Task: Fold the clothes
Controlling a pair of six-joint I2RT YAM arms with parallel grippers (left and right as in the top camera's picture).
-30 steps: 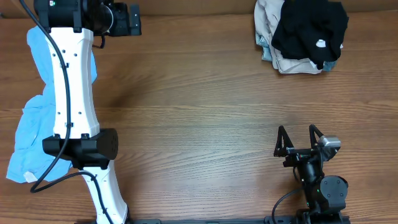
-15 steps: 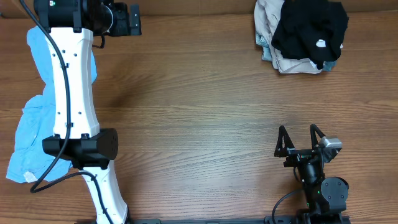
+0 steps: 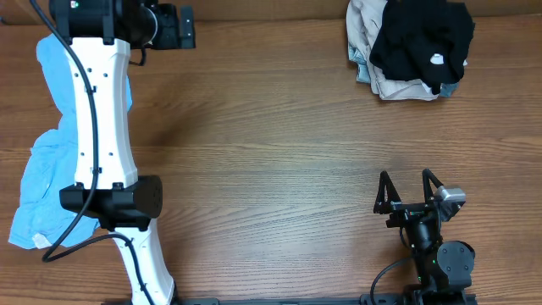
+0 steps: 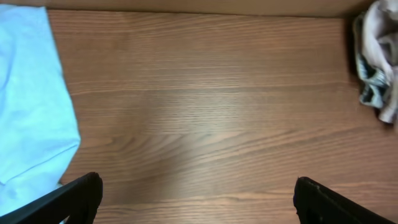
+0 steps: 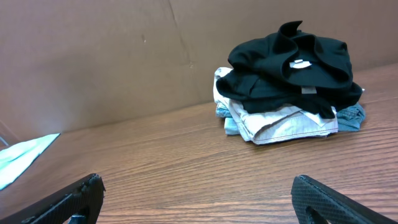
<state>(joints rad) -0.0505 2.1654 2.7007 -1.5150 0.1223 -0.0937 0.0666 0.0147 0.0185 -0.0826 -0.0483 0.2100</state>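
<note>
A crumpled black shirt tops a pile of folded beige and light pieces at the table's far right; it also shows in the right wrist view. A light blue tee lies rumpled along the left edge, partly under my left arm, and shows in the left wrist view. My left gripper is open and empty above bare wood at the far left. My right gripper is open and empty near the front right, facing the pile.
The wooden table fills the view between the tee and the pile. A brown cardboard wall stands behind the table's far edge. The pile's edge shows at the right of the left wrist view.
My left arm has shifted very slightly to the right. The right arm and the clothes have not moved.
</note>
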